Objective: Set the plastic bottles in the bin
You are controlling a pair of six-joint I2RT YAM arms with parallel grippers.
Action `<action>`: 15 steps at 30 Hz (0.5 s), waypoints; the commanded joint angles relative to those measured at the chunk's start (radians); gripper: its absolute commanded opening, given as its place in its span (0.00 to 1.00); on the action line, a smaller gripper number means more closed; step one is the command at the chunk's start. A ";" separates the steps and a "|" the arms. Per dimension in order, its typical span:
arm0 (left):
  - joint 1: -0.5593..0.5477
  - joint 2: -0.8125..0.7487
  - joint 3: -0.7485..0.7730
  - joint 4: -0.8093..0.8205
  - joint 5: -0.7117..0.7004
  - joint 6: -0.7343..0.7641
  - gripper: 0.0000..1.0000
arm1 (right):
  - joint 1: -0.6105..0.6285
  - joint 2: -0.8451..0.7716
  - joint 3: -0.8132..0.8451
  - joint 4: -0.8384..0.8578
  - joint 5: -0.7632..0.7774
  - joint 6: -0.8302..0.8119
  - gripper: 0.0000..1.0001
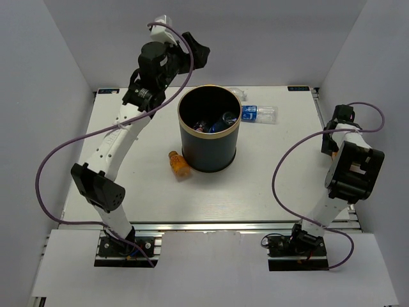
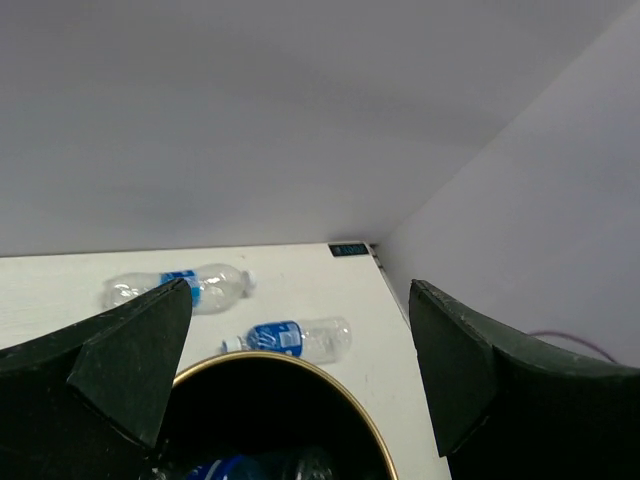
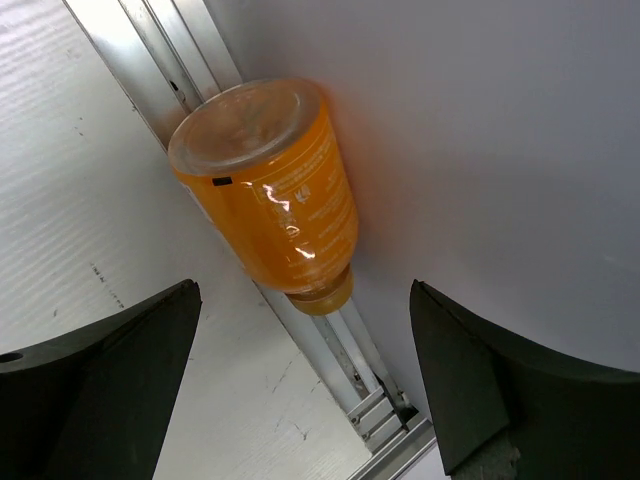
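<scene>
1. The bin (image 1: 211,153) stands upright near the middle of the table (image 1: 275,179). Inside it I can pick out a blue-labelled bottle (image 1: 225,119). The rest is a dark jumble with a reddish scrap I cannot name.
2. A stubby orange bottle (image 1: 179,164) lies on its side at the bin's near-left foot, touching it or very nearly.
3. Behind the bin to the right lies a clear bottle (image 1: 257,114) with a blue label. A second clear bottle (image 1: 236,93) lies farther back, partly cut off by the rim.
4. My left pincer (image 2: 300,300) hangs raised over the bin's far side, spread wide and holding nothing. Its camera catches an arc of the gold rim.
5. My right pincer (image 3: 302,290) is spread wide too, and empty. It faces a second orange bottle (image 3: 270,190) that lies against the wall (image 3: 500,120) on the metal rail (image 3: 180,60) at the table's edge.
6. From above, my right arm hides that bottle.
</scene>
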 commanded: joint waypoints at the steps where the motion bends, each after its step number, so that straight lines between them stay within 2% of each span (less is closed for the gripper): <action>1: 0.003 -0.010 0.049 -0.115 -0.124 0.051 0.98 | -0.017 0.022 0.047 0.003 0.039 -0.022 0.89; 4: 0.023 -0.042 -0.004 -0.156 -0.235 0.036 0.98 | -0.036 0.051 0.058 0.012 0.021 0.006 0.89; 7: 0.139 -0.117 -0.115 -0.146 -0.226 -0.070 0.98 | -0.051 0.073 0.064 0.049 0.015 0.027 0.89; 8: 0.228 -0.139 -0.209 -0.143 -0.190 -0.102 0.98 | -0.053 0.085 0.064 0.058 0.010 0.030 0.89; 11: 0.339 -0.228 -0.403 -0.133 -0.244 -0.167 0.98 | -0.054 0.120 0.061 0.081 -0.001 0.041 0.85; 15: 0.402 -0.335 -0.624 -0.115 -0.330 -0.227 0.98 | -0.056 0.174 0.073 0.086 -0.019 0.070 0.83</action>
